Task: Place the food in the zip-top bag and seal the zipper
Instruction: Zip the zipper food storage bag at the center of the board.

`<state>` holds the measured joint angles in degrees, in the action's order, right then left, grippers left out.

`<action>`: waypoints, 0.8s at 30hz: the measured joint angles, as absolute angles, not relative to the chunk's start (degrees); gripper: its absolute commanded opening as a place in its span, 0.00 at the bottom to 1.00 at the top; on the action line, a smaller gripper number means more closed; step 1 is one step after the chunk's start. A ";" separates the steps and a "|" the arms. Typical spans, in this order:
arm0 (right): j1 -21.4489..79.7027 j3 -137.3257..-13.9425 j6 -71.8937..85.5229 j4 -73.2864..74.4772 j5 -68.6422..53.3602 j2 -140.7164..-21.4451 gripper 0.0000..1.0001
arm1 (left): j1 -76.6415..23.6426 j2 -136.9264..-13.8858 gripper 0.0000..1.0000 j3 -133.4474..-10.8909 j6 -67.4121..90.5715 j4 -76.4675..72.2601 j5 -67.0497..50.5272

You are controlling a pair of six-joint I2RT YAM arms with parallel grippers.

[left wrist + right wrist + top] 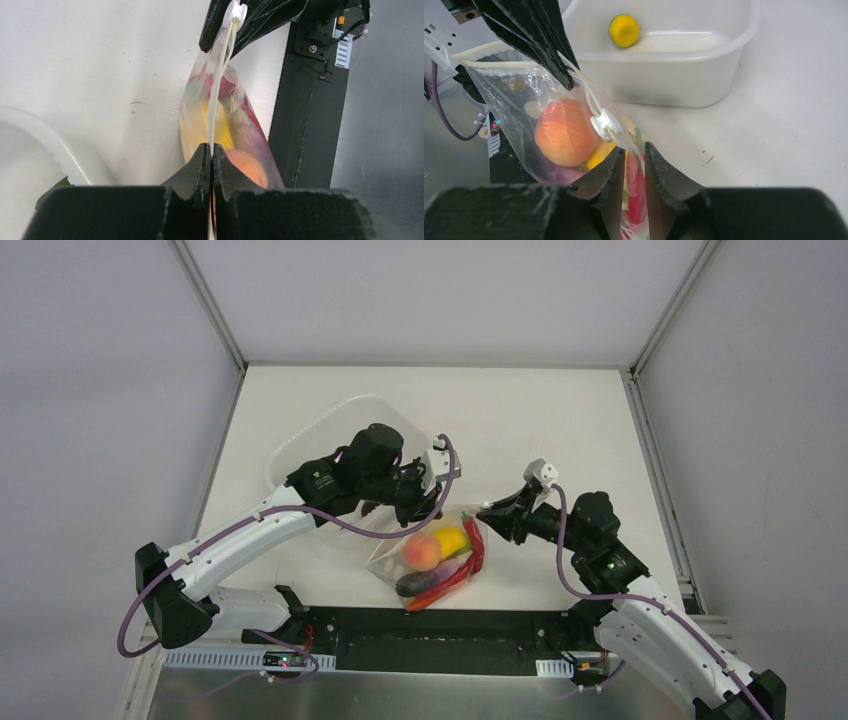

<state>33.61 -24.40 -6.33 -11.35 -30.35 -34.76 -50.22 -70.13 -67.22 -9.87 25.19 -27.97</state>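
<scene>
1. Tub of white plastic (pixel 330 425) sits toward the far left corner of the tabletop (pixel 560 430), partly under the left arm. One round yellow fruit (pixel 624 30) lies inside it.
2. At the tub's right side, the left gripper (pixel 211 151) has its jaws pressed shut on the zipper (pixel 218 95), partway along the bag's top edge.
3. Between the two grippers, near the middle of the near edge, the zip-top bag (pixel 440 565) is held up by its top edge. The food (pixel 564 132) is inside it: an orange-pink round piece (pixel 421 551), a yellow piece (pixel 452 540), a long red piece (pixel 476 545) and a dark purple piece (pixel 420 583).
4. On the zipper, a small white slider (pixel 605 124) sits just ahead of the right arm's fingertips. The strip runs taut from it to the left jaws.
5. Reaching in from the right edge's side, the right gripper (pixel 635 150) has its jaws drawn almost together, around the right end of the zipper just behind the slider.
</scene>
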 measured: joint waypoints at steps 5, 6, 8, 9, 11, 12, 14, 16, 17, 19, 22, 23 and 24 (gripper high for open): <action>33.61 -23.75 -5.45 -12.75 -30.70 -34.96 0.21 | -50.15 -70.11 0.00 -67.13 -9.82 25.17 -28.03; 33.61 -23.66 -5.21 -13.06 -30.79 -35.09 0.21 | -50.15 -70.11 0.00 -67.11 -9.82 25.19 -28.05; 33.61 -23.53 -4.89 -14.22 -31.07 -35.40 0.23 | -50.15 -70.11 0.00 -67.11 -9.82 25.19 -28.05; 33.61 -23.51 -4.64 -14.63 -31.22 -35.57 0.24 | -50.15 -70.11 0.00 -67.11 -9.82 25.17 -28.08; 33.61 -23.49 -4.40 -15.38 -31.55 -36.01 0.24 | -50.15 -70.11 0.00 -67.07 -9.78 25.17 -28.14; 33.61 -23.49 -4.29 -15.77 -31.77 -36.27 0.22 | -50.15 -70.11 0.00 -67.02 -9.74 25.15 -28.29; 33.61 -23.49 -4.14 -16.51 -32.25 -36.86 0.17 | -50.15 -70.11 0.00 -67.00 -9.61 25.12 -28.42; 33.58 -23.49 -4.01 -17.08 -32.69 -37.47 0.11 | -50.15 -70.11 0.00 -67.00 -9.58 25.15 -28.49; 33.58 -23.49 -3.99 -17.26 -32.93 -37.67 0.03 | -50.15 -70.11 0.00 -67.00 -9.58 25.15 -28.49; 33.56 -23.46 -4.01 -17.39 -33.45 -37.80 0.00 | -50.15 -70.11 0.00 -67.00 -9.58 25.12 -28.49; 33.56 -23.27 -3.84 -17.54 -33.80 -37.71 0.00 | -50.15 -70.11 0.02 -66.94 -9.43 25.06 -28.47; 33.56 -23.05 -3.84 -17.72 -33.80 -37.60 0.00 | -50.13 -70.11 0.09 -66.89 -9.34 24.99 -28.49; 33.56 -22.79 -3.84 -17.85 -33.78 -37.41 0.00 | -50.13 -70.13 0.22 -66.83 -9.19 24.82 -28.47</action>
<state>33.56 -22.79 -3.84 -17.85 -33.78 -37.41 -50.13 -70.13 -66.83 -9.19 24.82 -28.47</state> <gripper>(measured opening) 0.005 0.013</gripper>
